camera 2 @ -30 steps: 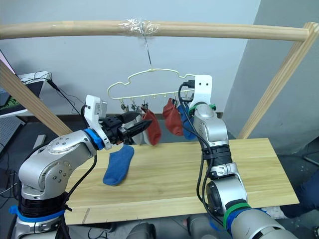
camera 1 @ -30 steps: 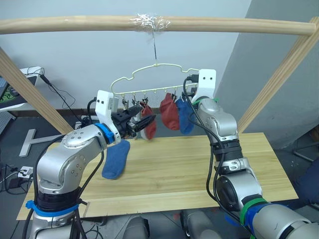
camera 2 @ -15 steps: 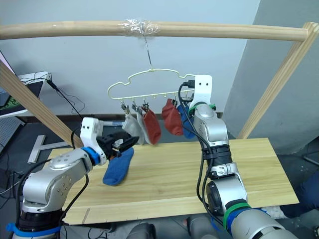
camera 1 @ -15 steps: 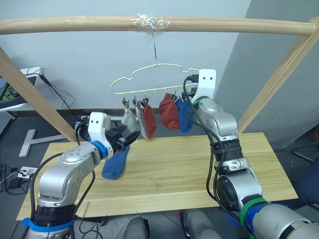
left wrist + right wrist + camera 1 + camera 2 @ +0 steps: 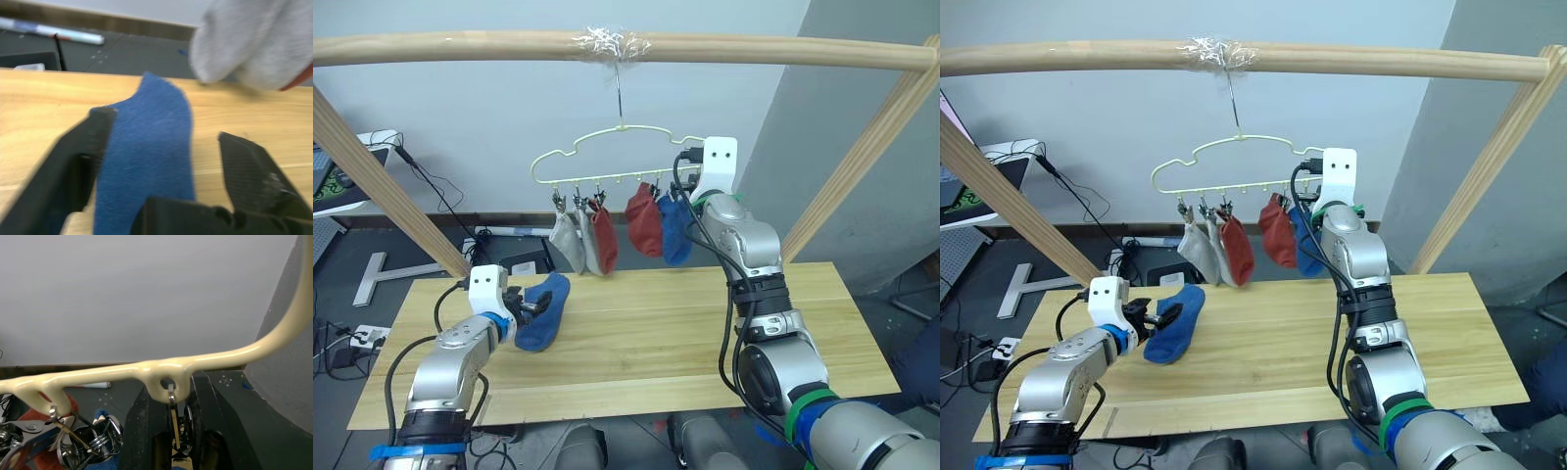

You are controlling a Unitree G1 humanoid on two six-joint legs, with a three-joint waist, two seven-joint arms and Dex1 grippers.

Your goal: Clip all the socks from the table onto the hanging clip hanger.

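**Last blue sock waiting on the counter**

My left claw (image 5: 161, 161) sits low at the counter's (image 5: 636, 343) nine o'clock end, fingers spread, straddling the blue sock (image 5: 543, 311) without pinching it. That sock lies flat on the planks, its far end pointing to about one o'clock. It looks light, limp and a bit fuzzy, so I judge it will fold and droop once lifted; I would pinch it near the cuff, so an edge is free for a clip.

At twelve o'clock above the counter, the clip hanger (image 5: 607, 152) carries two grey socks (image 5: 570, 240), two rust-red ones (image 5: 605, 240) and a blue one (image 5: 675, 230).

My right claw (image 5: 168, 431) is closed on a clip under the hanger's wire by its three o'clock end. The sock's near end is cut off in the wrist view, and I cannot make out which clip is free.
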